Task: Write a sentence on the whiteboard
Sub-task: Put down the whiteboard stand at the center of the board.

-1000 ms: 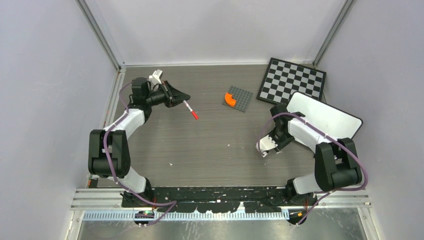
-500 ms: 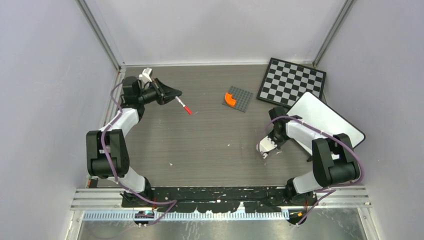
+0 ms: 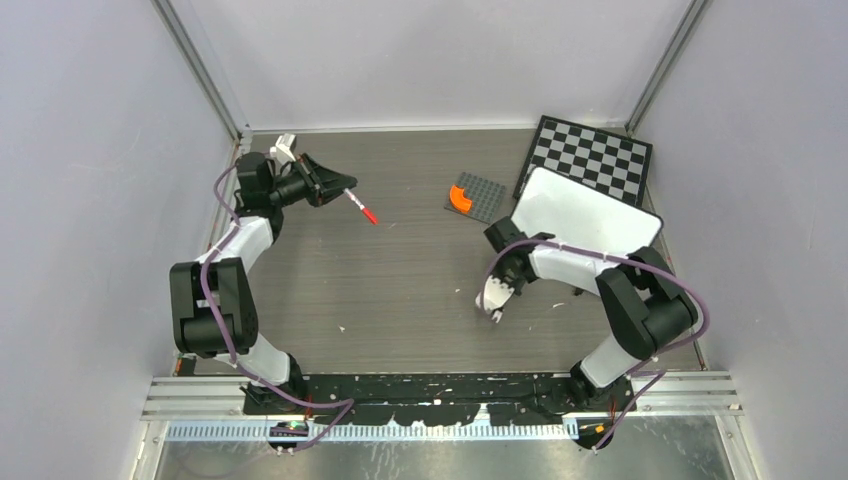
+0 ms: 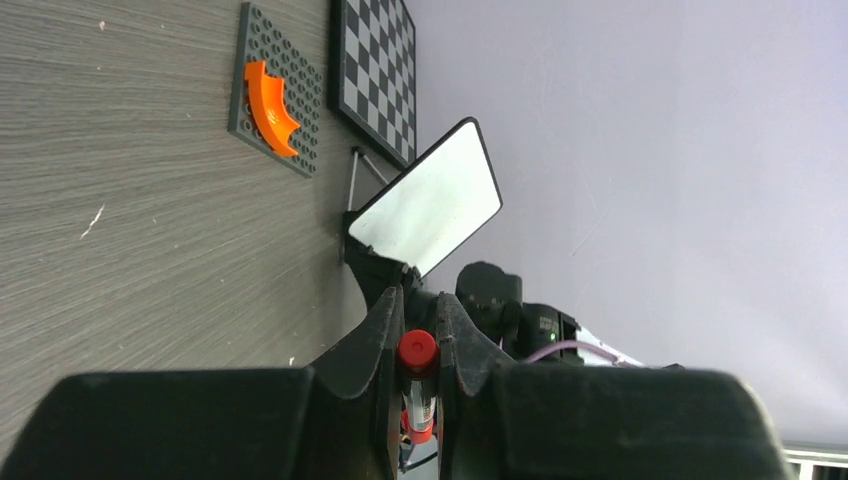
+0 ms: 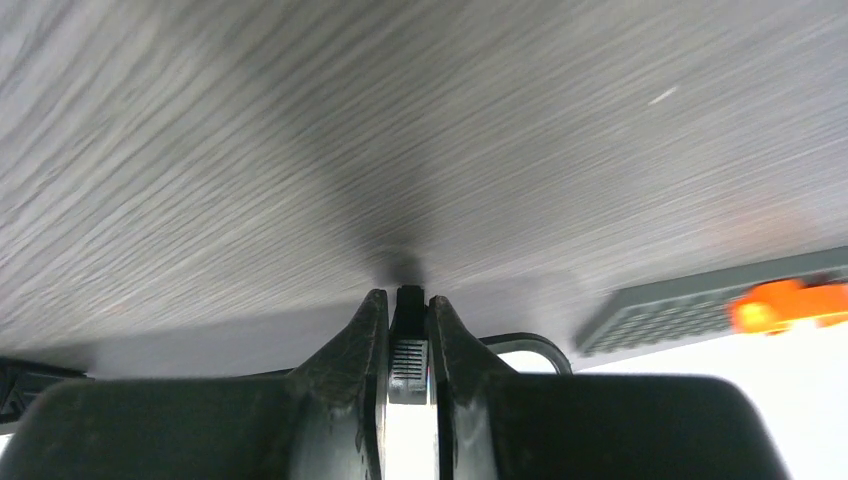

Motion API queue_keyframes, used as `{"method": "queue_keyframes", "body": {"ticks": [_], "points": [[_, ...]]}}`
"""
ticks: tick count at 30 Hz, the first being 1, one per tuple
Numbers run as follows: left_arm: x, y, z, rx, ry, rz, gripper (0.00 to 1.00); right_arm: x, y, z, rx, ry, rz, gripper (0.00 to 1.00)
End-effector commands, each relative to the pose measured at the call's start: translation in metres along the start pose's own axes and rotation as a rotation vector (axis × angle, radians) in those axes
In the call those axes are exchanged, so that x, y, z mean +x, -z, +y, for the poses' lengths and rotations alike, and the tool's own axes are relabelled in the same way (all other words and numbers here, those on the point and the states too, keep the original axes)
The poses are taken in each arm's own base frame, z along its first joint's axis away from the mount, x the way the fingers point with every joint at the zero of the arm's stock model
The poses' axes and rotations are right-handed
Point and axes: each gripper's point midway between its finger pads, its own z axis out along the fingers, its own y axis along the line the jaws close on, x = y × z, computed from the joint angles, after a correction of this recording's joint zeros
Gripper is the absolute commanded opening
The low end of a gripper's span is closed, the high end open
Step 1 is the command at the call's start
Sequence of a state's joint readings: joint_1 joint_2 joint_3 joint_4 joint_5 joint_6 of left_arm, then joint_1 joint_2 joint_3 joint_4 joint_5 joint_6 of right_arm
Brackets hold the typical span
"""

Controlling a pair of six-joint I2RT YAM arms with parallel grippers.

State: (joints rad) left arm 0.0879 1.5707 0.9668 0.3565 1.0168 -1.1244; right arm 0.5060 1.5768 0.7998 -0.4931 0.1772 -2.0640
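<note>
The whiteboard is tilted up off the table at the right, its face blank white; the sentence is not in view. My right gripper is shut on the board's near-left corner. In the right wrist view the board's black edge piece sits pinched between the right gripper fingers. My left gripper hovers at the far left, shut on a red-capped marker that points right. The left wrist view has the marker's red end between the fingers, and the whiteboard beyond.
A black-and-white chessboard lies at the back right, partly under the raised board. A grey studded plate with an orange curved piece sits just left of it. Frame posts and grey walls close in the table.
The right gripper has closed on the board's corner and swung it left and back, toward the studded plate. The left arm pulled the marker slightly back and left.
</note>
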Motion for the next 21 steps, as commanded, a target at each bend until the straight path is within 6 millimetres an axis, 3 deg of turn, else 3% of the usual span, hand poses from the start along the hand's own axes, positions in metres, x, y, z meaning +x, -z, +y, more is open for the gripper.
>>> {"method": "queue_keyframes", "body": {"ticks": [1,6,12,15,18,21], "points": [[-0.013,0.010,-0.020,0.051,-0.068,-0.018,0.00,-0.023,0.018,-0.067,0.142,0.238,0.028,0.00],[-0.020,0.019,-0.017,0.045,-0.069,-0.038,0.00,-0.091,0.036,-0.110,0.261,0.395,0.007,0.00],[-0.024,0.028,-0.014,0.037,-0.070,-0.056,0.00,-0.157,0.044,-0.140,0.410,0.586,0.024,0.00],[-0.025,0.034,-0.013,0.036,-0.070,-0.062,0.00,-0.185,0.049,-0.146,0.473,0.652,0.035,0.00],[-0.026,0.039,-0.014,0.035,-0.076,-0.065,0.00,-0.199,0.055,-0.144,0.480,0.660,0.044,0.02],[-0.025,0.042,-0.016,0.033,-0.083,-0.067,0.00,-0.209,0.060,-0.137,0.496,0.663,0.048,0.17]]}}
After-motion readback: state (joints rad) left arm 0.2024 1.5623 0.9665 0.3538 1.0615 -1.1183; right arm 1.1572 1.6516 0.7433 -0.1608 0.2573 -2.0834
